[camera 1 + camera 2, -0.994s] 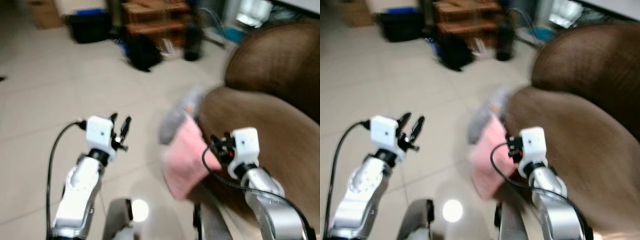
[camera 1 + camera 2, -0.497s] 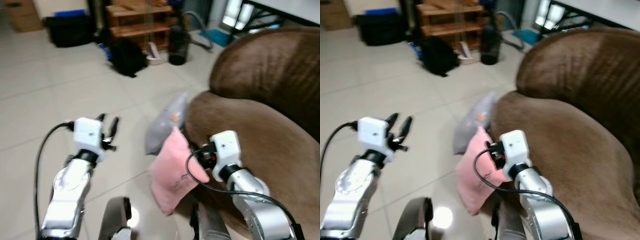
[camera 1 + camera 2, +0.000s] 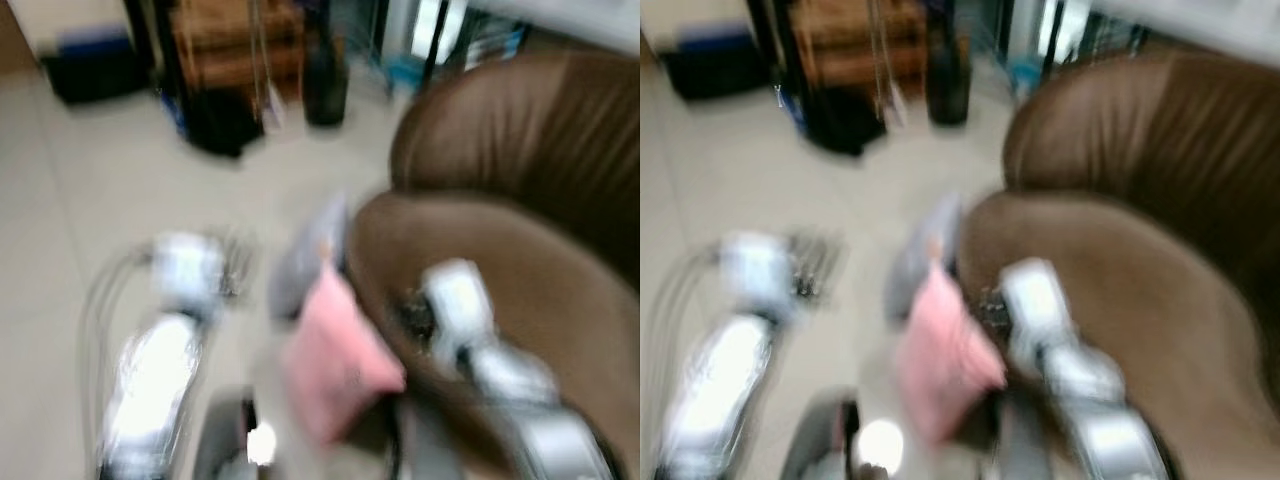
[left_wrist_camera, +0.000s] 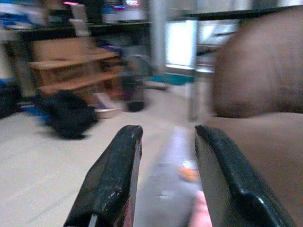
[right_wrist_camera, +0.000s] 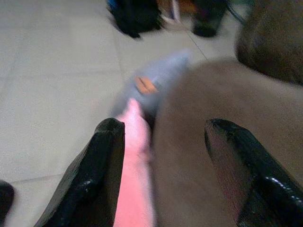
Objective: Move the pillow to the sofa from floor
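Pillow: pink pillow [image 3: 335, 365] leans against sofa [image 3: 520, 250], blurred.
Left hand [image 4: 165, 177]: fingers apart, empty.
Right hand [image 5: 163, 177]: wide, beside pillow edge.

pillows [image 3: 335, 360] wedged against sofa [image 3: 500, 260], floor [image 3: 90, 190] open

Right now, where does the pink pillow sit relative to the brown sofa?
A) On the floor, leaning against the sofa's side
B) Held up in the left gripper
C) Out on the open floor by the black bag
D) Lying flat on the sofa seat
A: the pink pillow stands on the tiled floor against the side of the brown sofa, with a grey pillow just behind it.
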`<state>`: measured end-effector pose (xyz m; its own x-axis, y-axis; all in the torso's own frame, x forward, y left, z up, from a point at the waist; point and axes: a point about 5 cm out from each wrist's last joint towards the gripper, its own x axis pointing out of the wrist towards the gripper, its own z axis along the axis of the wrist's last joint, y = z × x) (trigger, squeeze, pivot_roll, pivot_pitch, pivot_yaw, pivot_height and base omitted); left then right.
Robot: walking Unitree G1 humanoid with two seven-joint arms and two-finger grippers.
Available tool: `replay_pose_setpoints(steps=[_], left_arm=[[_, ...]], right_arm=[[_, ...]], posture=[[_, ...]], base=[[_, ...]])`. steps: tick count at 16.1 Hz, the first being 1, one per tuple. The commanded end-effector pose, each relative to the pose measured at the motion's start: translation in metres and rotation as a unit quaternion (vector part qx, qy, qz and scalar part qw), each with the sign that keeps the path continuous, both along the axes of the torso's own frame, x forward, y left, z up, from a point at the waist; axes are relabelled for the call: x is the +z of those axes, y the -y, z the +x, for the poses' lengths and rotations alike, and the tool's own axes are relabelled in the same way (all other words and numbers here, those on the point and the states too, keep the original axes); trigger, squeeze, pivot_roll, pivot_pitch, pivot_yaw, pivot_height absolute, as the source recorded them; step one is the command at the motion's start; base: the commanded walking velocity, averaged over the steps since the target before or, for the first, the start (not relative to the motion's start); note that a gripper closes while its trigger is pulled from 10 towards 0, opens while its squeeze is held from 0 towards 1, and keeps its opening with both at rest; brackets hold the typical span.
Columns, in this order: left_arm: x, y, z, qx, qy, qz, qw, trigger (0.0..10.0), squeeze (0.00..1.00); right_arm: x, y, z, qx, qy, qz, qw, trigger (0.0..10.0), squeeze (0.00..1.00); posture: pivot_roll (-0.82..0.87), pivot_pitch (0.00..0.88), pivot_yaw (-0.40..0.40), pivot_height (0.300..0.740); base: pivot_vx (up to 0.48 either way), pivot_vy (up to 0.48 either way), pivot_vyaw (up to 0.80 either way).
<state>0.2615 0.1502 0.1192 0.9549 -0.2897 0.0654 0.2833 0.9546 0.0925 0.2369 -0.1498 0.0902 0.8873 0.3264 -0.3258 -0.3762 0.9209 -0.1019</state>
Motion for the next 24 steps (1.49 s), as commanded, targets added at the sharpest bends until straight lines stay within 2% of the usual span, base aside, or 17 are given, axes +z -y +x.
replay_pose_setpoints(steps=[1, 5, 14, 21, 24], left_arm=[[0.003, -0.017, -0.001, 0.025, 0.006, 0.013, 1.000, 10.0, 0.00], [-0.001, -0.017, -0.003, 0.024, 0.001, 0.011, 1.000, 10.0, 0.00], [-0.004, -0.019, -0.006, 0.033, 0.002, 0.019, 0.999, 10.0, 0.00], [-0.002, -0.022, -0.009, 0.050, -0.001, 0.002, 0.999, 10.0, 0.00], [-0.004, -0.027, -0.015, 0.061, -0.007, 0.008, 0.998, 10.0, 0.00]], right_arm=[[0.007, -0.016, 0.002, 0.030, 0.014, 0.019, 0.999, 10.0, 0.00], [0.005, -0.018, 0.003, 0.053, 0.009, 0.016, 0.998, 10.0, 0.00], [0.001, -0.015, 0.004, 0.064, 0.010, -0.008, 0.998, 10.0, 0.00], [0.001, -0.012, 0.018, 0.050, 0.022, -0.036, 0.998, 10.0, 0.00], [-0.003, -0.020, 0.027, 0.044, 0.015, -0.027, 0.999, 10.0, 0.00]], posture=[[-0.01, 0.009, 0.004, 0.471], [-0.01, 0.008, 0.003, 0.466], [-0.01, 0.020, 0.003, 0.466], [-0.01, 0.034, -0.010, 0.466], [0.00, 0.055, -0.025, 0.466]], base=[[0.307, 0.000, 0.00], [0.064, 0.000, 0.00], [0.000, 0.000, 0.00], [0.000, -0.208, 0.00], [0.000, 0.000, 0.00]])
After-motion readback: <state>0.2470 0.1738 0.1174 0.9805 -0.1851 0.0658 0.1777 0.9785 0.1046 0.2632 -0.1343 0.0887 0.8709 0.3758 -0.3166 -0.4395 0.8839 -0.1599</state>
